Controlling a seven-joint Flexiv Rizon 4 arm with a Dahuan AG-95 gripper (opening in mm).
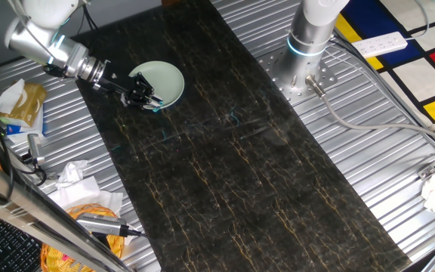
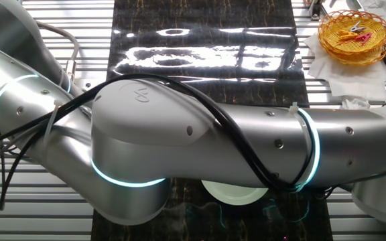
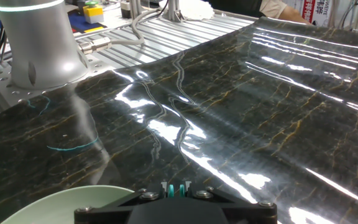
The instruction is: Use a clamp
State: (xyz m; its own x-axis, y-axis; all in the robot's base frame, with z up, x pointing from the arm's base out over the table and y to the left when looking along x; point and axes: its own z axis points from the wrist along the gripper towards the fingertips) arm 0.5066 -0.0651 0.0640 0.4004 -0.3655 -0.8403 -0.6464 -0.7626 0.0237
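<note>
Two teal finger pads sit on the gripper point(image 1: 151, 101) (over the plate's point(image 1: 169, 79) rim).

One arm point(image 1: 47, 44), one set of black fingers point(image 1: 146, 98). One pale green plate point(image 1: 165, 80). Two teal finger pads, seen in hand view. One dark marbled sheet point(image 1: 232, 166) on one ribbed metal worktop point(image 1: 376, 166). One woven basket point(image 2: 354, 31), small clips inside, number unclear. One white power strip point(image 1: 380, 45). One arm base point(image 1: 308, 45). Crumpled white paper point(image 1: 74, 177): at least one piece.
</note>
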